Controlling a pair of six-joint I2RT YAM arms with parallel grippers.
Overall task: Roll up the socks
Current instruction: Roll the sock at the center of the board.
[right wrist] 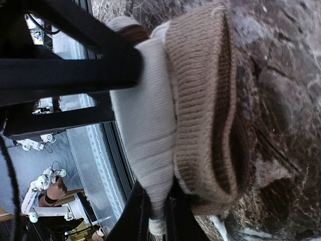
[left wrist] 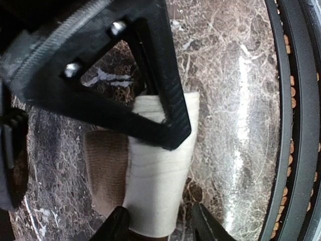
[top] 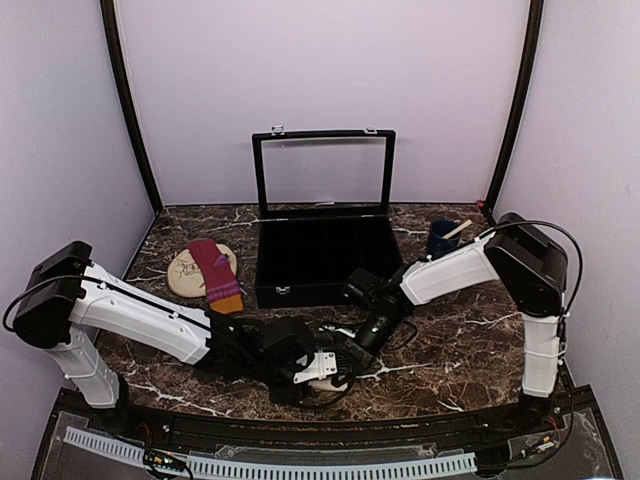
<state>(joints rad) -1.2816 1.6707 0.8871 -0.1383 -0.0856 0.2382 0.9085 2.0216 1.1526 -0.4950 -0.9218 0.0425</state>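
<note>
Cream sock (right wrist: 145, 130) pinched by right end effector (right wrist: 156, 217) — left end effector (left wrist: 160, 227) straddles it, grip unclear

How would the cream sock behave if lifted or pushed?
The cream sock is probably floppy: it drapes in folds where the right gripper pinches it. Its thin knit suggests it is light. The ribbed brown cuff looks grippy, so pushed, it would likely bunch rather than slide.
</note>
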